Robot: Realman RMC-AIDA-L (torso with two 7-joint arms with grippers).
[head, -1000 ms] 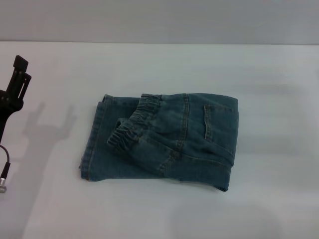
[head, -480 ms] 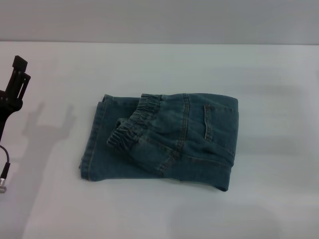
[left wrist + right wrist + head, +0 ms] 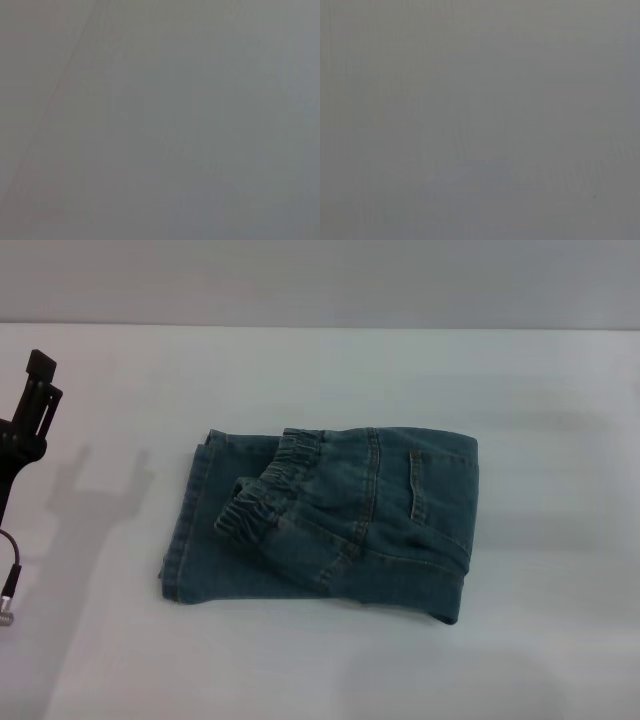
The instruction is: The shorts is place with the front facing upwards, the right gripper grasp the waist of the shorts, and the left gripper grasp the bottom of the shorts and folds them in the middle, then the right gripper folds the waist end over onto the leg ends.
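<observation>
At tabletop (image 3: 560,660) centre, the shorts (image 3: 330,525) lie folded, waist over leg ends. My left end effector (image 3: 38,390) hangs well left, open; right unseen. Keep both clear; avoid disturbing folds.

Head camera looks forward and down from above onto the white table (image 3: 560,660), taking in its far edge. Both wrist cameras show only featureless grey; no shared region identifiable.

Left claw (image 3: 38,390) raised (far left)
</observation>
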